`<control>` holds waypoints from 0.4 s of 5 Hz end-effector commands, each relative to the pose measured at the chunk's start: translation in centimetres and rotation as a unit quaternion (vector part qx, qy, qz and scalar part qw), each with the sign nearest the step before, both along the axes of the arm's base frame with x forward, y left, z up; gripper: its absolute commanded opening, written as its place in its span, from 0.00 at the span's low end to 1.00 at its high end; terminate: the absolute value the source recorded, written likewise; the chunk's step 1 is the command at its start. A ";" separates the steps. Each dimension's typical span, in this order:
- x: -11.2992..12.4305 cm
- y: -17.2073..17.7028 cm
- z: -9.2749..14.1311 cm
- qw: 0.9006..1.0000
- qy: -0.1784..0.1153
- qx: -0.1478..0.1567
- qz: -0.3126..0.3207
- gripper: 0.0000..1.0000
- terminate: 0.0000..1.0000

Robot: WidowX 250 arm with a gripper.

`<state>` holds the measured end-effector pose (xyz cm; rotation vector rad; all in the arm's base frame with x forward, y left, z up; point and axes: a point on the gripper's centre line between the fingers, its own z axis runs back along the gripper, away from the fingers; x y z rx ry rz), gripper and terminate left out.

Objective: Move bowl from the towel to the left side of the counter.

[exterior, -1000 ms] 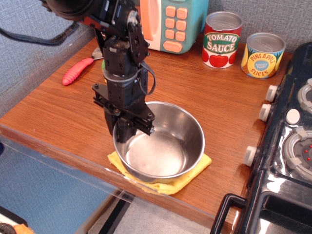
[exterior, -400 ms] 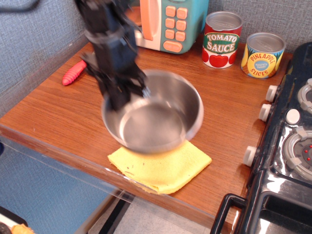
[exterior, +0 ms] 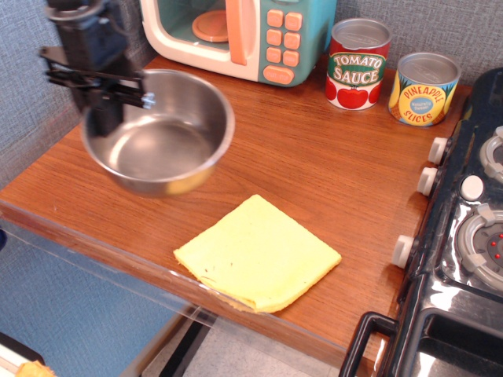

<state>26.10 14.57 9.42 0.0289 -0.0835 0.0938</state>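
Observation:
The shiny steel bowl (exterior: pixel 161 133) hangs in the air above the left part of the reddish-brown counter (exterior: pixel 314 157), clear of the surface. My black gripper (exterior: pixel 104 106) is shut on the bowl's left rim and holds it from above. The flat yellow towel (exterior: pixel 258 253) lies bare near the counter's front edge, to the right of and below the bowl. Nothing rests on the towel.
A toy microwave (exterior: pixel 236 35) stands at the back. A tomato sauce can (exterior: pixel 357 63) and a pineapple can (exterior: pixel 424 88) stand at the back right. A black stove (exterior: pixel 464 228) borders the counter on the right. A grey wall is at the left.
The bowl has been lifted off the towel and carried left and back in my gripper. The towel lies bare where it was.

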 end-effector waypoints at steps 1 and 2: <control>-1.1 6.8 -0.7 0.995 0.024 0.024 0.094 0.00 0.00; -0.9 7.0 -2.2 0.993 0.054 0.022 0.100 0.00 0.00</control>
